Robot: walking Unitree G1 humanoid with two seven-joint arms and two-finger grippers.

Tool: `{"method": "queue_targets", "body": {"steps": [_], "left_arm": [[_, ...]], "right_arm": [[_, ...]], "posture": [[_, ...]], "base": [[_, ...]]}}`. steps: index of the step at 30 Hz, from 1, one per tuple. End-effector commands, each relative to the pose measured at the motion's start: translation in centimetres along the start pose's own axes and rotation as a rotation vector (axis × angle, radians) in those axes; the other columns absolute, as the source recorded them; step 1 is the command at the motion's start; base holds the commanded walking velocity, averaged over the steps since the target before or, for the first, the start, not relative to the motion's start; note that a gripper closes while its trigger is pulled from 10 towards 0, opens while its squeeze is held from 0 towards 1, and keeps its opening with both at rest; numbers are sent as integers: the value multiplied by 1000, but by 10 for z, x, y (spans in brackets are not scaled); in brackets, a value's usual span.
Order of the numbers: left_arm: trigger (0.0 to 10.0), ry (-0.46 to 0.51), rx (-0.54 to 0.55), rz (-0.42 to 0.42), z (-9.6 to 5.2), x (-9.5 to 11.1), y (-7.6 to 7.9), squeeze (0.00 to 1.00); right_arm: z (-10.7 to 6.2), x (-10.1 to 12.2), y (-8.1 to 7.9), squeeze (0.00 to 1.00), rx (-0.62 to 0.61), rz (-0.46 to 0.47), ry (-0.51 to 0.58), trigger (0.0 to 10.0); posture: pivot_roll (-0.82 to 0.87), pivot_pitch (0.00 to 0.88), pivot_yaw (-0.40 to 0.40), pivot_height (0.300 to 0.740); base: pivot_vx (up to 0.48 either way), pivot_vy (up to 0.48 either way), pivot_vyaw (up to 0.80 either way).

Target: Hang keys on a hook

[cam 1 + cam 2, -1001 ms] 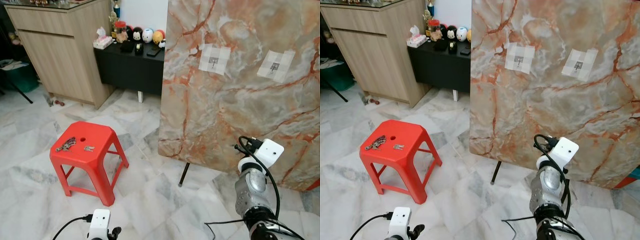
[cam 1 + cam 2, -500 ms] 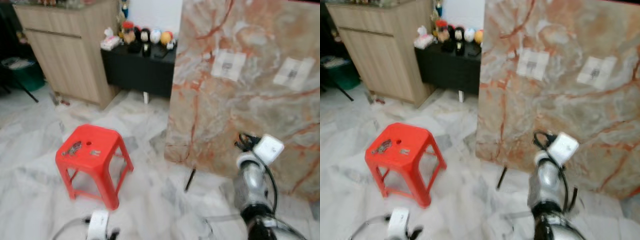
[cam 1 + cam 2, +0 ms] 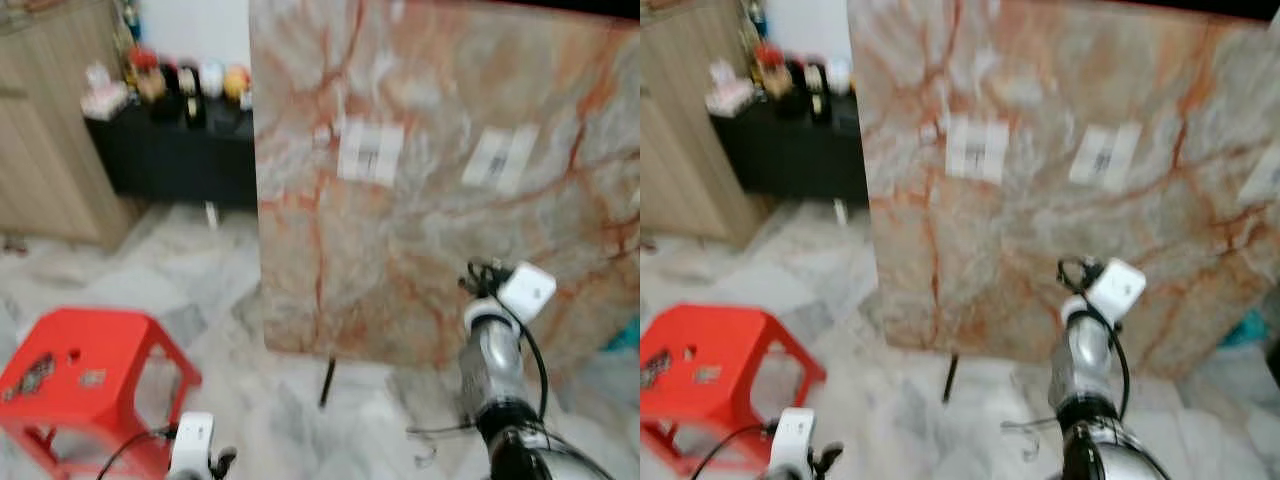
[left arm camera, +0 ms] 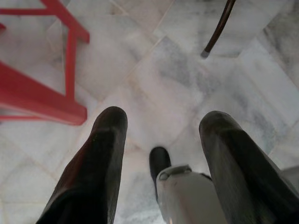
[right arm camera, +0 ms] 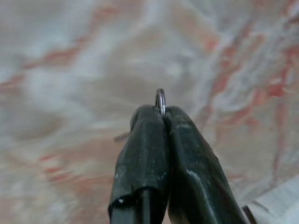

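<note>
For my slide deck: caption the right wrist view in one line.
Right gripper pinches a metal key ring between its closed black fingers, facing the blurred orange-veined marble board.

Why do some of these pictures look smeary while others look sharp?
Both eye views are motion-blurred: the marble board and red stool look soft. The left wrist view is crisp, with the left gripper over floor tiles. In the right wrist view, the right gripper and key ring are sharp against a blurred backdrop.
</note>
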State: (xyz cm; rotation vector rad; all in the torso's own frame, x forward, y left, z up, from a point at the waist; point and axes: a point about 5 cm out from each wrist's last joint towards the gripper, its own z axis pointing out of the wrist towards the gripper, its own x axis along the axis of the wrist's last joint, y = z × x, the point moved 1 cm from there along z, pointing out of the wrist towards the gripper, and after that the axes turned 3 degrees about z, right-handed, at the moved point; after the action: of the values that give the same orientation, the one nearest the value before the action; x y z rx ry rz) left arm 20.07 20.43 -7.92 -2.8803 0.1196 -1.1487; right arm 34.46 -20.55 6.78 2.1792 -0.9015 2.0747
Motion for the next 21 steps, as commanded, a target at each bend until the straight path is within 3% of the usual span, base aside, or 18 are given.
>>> {"method": "queue_targets", "body": {"steps": [1, 11, 18, 21], "left_arm": [[10000, -20, -19, -15, 0, -6, 8, 0], [10000, -23, -14, -18, -1, -7, 7, 0], [10000, -14, -6, -25, -1, -6, 5, 0], [10000, -11, -9, -26, -1, -6, 5, 0]], "right_arm": [[3, 7, 8, 0, -26, -1, 31, 10000], [1, 5, 8, 0, -23, -20, 28, 10000], [-1, 4, -3, 0, 69, -67, 37, 10000], [-4, 4, -9, 0, 118, -117, 61, 10000]], "posture": [[80, 0, -79, 740], [80, 0, -76, 740], [79, 0, -76, 740], [75, 0, -74, 740]], "base": [[322, 0, 0], [321, 0, 0], [229, 0, 0], [0, 0, 800]]}}
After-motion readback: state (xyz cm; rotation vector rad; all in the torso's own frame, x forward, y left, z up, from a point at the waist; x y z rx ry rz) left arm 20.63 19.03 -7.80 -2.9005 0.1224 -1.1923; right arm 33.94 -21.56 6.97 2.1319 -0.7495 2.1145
